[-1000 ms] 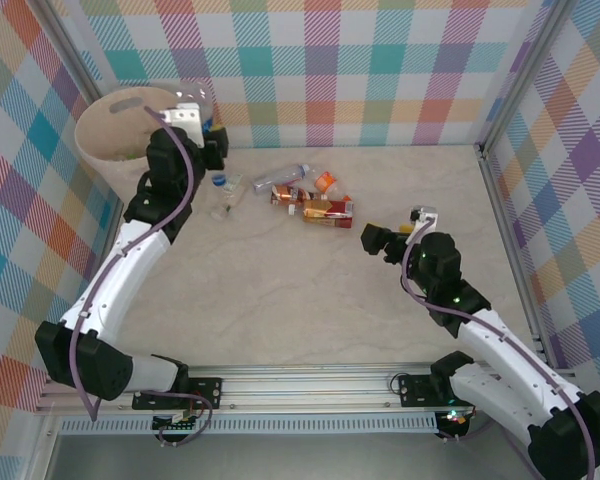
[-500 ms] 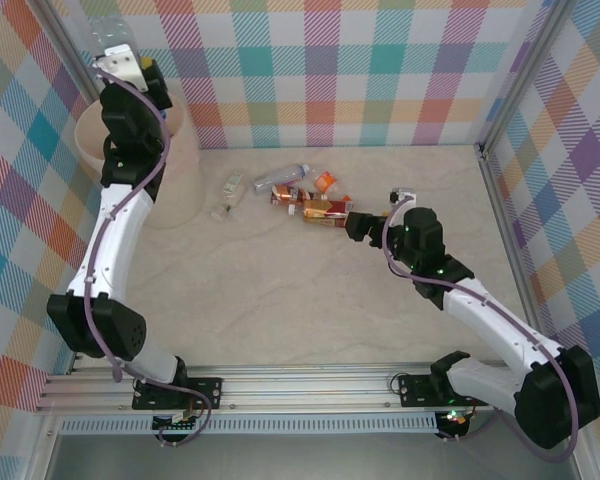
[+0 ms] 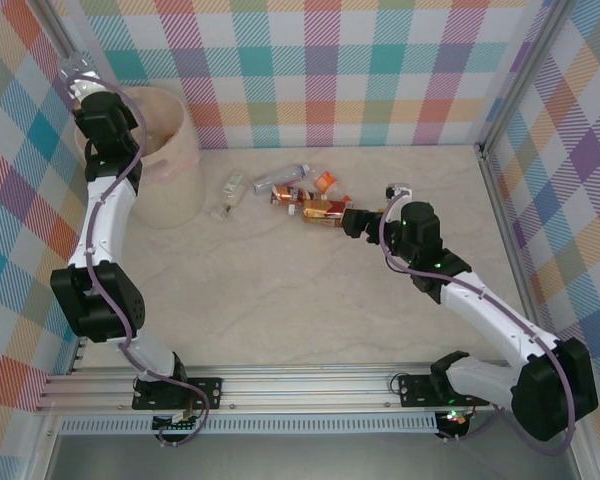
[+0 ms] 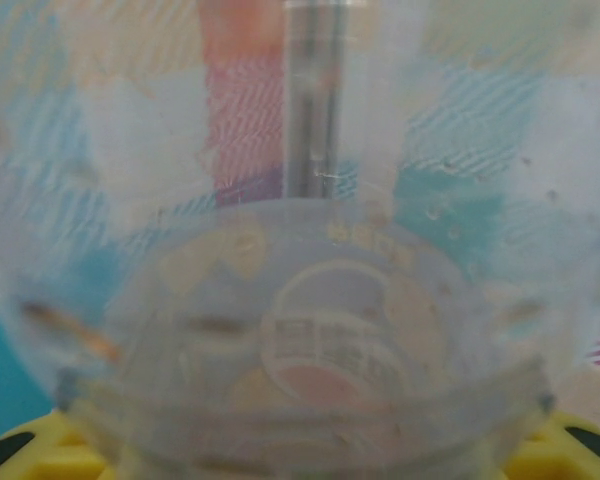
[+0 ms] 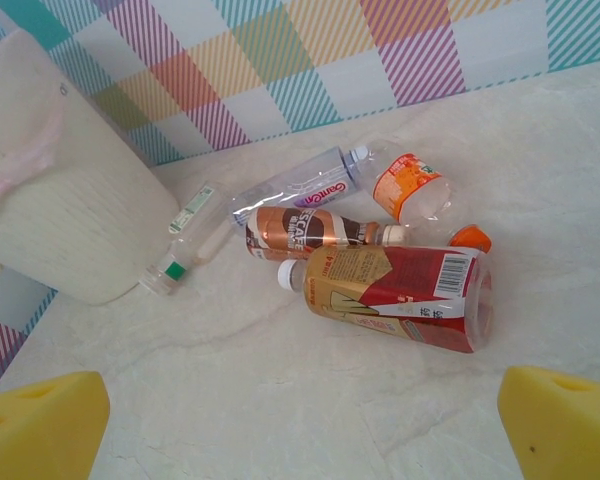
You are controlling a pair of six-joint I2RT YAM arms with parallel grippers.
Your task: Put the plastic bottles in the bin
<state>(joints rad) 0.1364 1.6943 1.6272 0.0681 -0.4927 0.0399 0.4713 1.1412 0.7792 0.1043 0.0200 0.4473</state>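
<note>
A clear bottle [image 4: 310,300] of thin, glossy, ribbed plastic with a faint round print is clamped in the left pincer [image 3: 80,82]. The pincer's yellow foam pads [image 4: 20,452] press on the bottle's sides. Just below and to the right of that raised pincer stands the bin [image 3: 170,165], a tall round tub with matte pink-beige walls. From overhead the pincer seems to hang at the bin's far-left rim, though whether it is truly over the mouth cannot be told.

The drop will likely go best if the pincer is centred over the opening before the pads part, since so light a bottle could glance off the rim.

The other plastic bottles [image 5: 360,230] lie in a loose cluster on the counter [image 3: 280,300], just ahead of the right pincer [image 3: 353,220]. Its pads stand wide apart with nothing between them.

- **Nearest:** a squarish red-and-tan bottle [image 5: 400,295] on its side.
- **Beyond it:** a brown-labelled bottle [image 5: 310,230], a stubby orange-labelled bottle [image 5: 410,185] and a slim pink-lettered bottle [image 5: 300,190].
- **Off to the left, near the bin:** a small green-labelled bottle [image 5: 185,238].

The counter is smooth, pale and marbled.
</note>
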